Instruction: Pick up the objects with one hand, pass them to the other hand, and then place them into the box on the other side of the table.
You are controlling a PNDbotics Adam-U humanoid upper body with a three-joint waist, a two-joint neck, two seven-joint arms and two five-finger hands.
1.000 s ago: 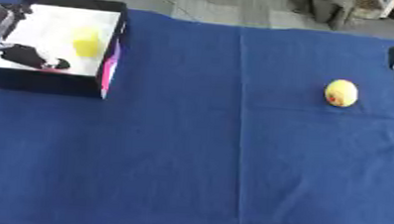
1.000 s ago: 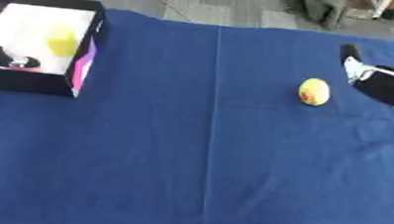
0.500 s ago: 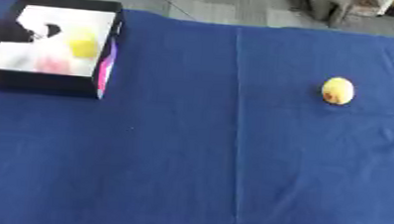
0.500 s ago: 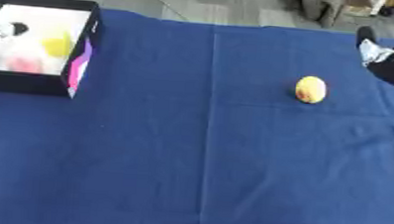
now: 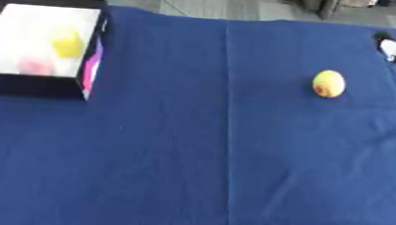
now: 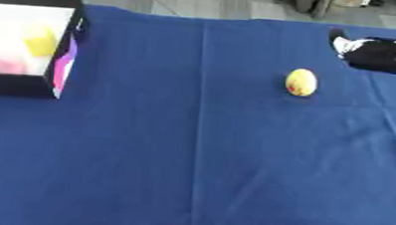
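Note:
A yellow egg-shaped fruit [image 6: 301, 82] with a reddish spot lies on the blue cloth at the right. My right hand [image 6: 376, 53] hovers over the cloth beyond and to the right of it, apart from it, open and holding nothing. The black box [image 5: 31, 85] with a white inside stands at the far left. In it lie a yellow thing [image 5: 66, 43] and a pink thing [image 5: 37, 66]. My left hand shows in neither view.
The blue cloth [image 5: 215, 160] covers the whole table, with a crease running down its middle. Grey floor and furniture legs show beyond the far edge.
My left hand has left the box and gone out of view; a pink thing now lies inside. My right hand has moved slightly left towards the fruit.

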